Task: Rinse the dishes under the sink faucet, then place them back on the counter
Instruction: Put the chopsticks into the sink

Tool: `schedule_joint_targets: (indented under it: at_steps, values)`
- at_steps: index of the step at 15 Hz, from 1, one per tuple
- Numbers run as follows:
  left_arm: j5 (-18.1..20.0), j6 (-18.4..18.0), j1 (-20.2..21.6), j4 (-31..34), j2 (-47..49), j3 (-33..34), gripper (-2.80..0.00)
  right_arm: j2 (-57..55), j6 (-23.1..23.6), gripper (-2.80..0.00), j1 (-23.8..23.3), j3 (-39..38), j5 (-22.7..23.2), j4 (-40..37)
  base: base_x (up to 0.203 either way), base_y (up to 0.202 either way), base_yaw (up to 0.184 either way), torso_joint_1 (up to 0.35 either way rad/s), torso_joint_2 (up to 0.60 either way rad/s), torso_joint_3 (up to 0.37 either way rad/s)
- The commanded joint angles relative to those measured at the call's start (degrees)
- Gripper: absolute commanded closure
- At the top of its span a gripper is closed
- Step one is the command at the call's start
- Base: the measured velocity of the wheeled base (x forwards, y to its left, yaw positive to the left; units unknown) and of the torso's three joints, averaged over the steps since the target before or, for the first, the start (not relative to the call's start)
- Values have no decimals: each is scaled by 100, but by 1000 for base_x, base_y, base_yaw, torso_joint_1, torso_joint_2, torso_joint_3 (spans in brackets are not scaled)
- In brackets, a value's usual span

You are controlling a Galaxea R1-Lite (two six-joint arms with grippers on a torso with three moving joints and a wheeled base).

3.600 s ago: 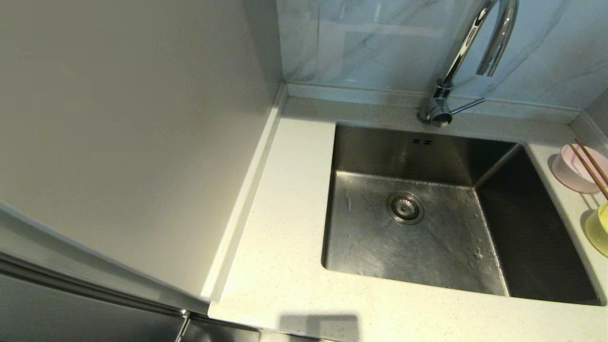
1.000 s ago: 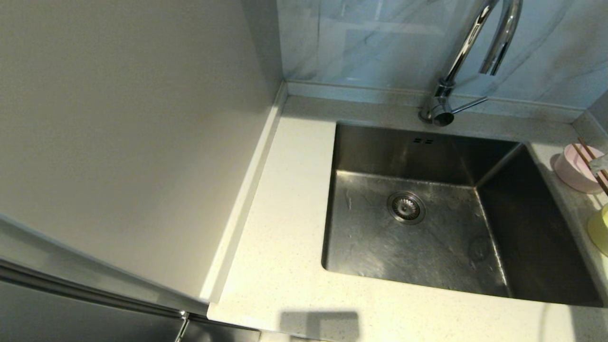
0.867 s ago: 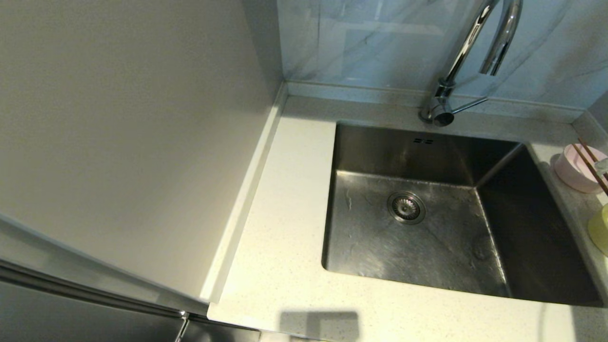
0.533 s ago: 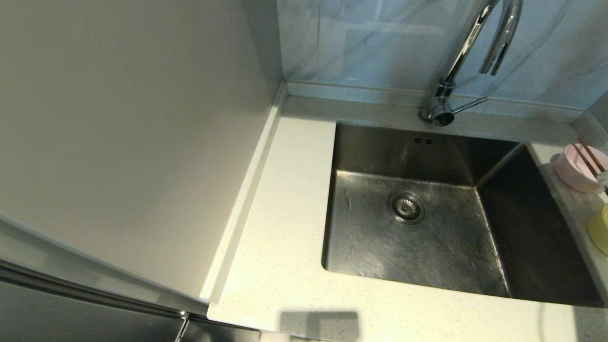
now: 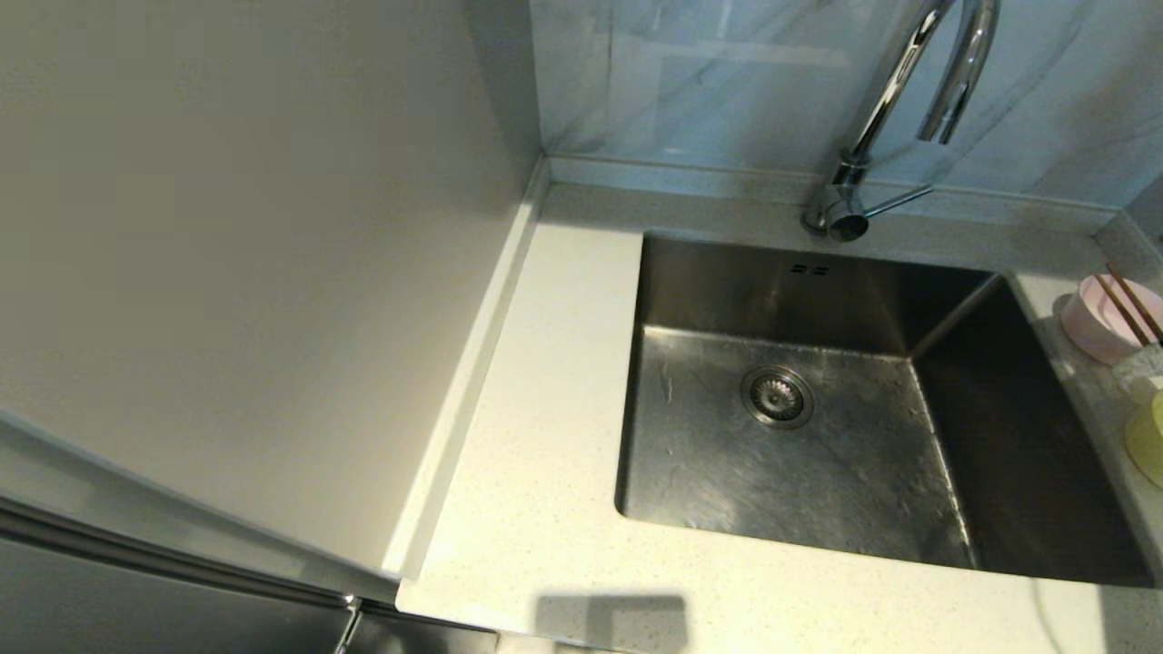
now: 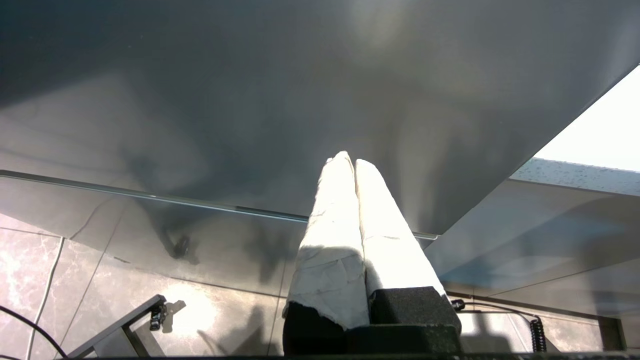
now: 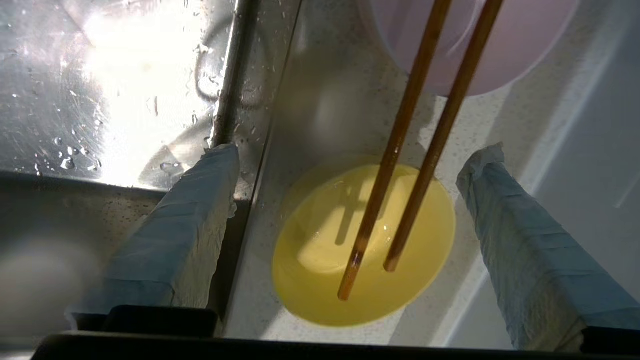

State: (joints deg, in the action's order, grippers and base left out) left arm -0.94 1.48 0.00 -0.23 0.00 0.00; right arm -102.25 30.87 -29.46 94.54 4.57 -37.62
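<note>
- Head view: the sink (image 5: 800, 472) is empty and no water runs from the sink faucet (image 5: 895, 100). The pink bowl (image 5: 1101, 320) and the yellow-green bowl (image 5: 1147, 438) stand on the surface (image 5: 536, 436) just right of the sink.
- Left wrist view: the left claw (image 6: 349, 162) is pressed together, holds nothing, and is parked away from the surface.
- Right wrist view: the right claw (image 7: 350, 165) is spread wide above the yellow-green bowl (image 7: 325, 270), with the chopsticks (image 7: 420, 145) lying across both bowls. I judge this the first pick-up; the next move needs lowering and closing. No writing is readable.

Two bowls, pink (image 5: 1104, 320) and yellow-green (image 7: 363, 245); two chopsticks (image 7: 415, 145); one faucet (image 5: 895, 118); one sink (image 5: 818, 418).
</note>
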Motion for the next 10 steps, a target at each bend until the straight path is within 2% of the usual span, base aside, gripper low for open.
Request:
schedule_joint_targets:
  at_steps: [1,5,10]
  values:
    - [-3,2,0,-3,-18,0,0,-317,12,-280,-6,94,-13,13,0,0,0,0,0,0]
    - [-3,2,0,-3,-18,0,0,-529,38,-280,2,175,-210,512,0,0,0,0,0,0]
    - [-3,2,0,-3,-18,0,0,-656,42,-280,-24,390,-396,519,0,0,0,0,0,0]
